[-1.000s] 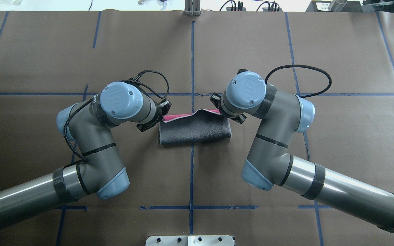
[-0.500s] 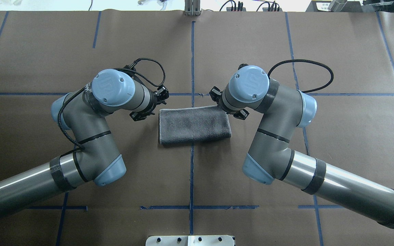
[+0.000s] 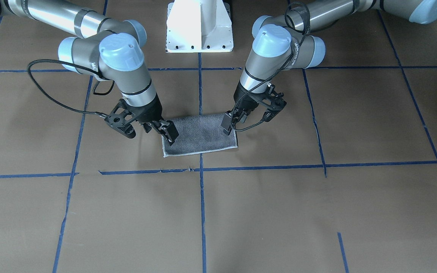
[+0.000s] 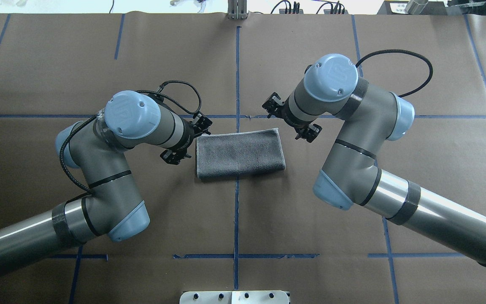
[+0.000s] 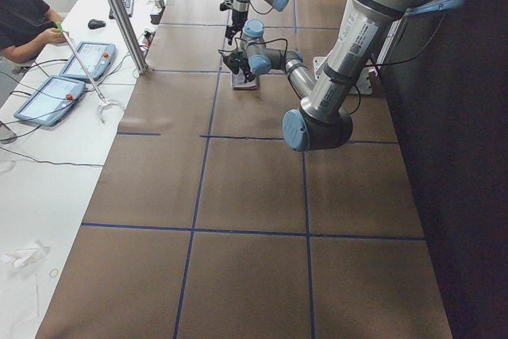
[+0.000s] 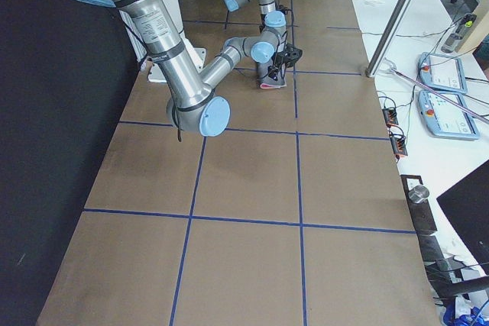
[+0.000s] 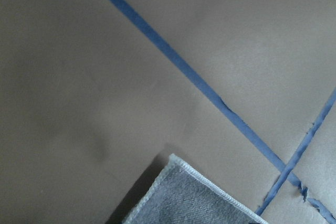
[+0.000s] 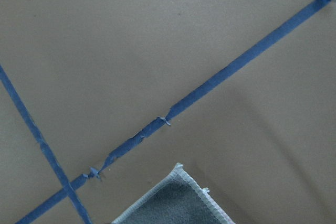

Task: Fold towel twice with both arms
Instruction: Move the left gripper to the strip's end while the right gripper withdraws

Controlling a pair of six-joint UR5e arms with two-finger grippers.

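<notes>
Both grippers are seen with their jaws spread wide and nothing held between them. The left gripper (image 3: 247,118) is placed at the short edge of the towel (image 4: 241,154) that faces the table's left end, and the right gripper (image 3: 146,129) at the opposite short edge. Each is set toward the towel corner nearer the table's far edge. From the front-facing view the inner fingertips appear to overlap the cloth, but whether they touch it cannot be told. In each wrist view only a white-edged grey corner of the towel is caught at the bottom of the frame, with no finger in sight.

The towel is laid flat as a folded rectangle, grey face up. In the right side view a faint pink sliver seems to show at its edge. It is placed about midway between the two ends of the table (image 4: 57,63), its long sides parallel to the far edge. The table is covered in brown paper marked with blue tape lines (image 4: 236,211), and the central line is straddled by the towel.
</notes>
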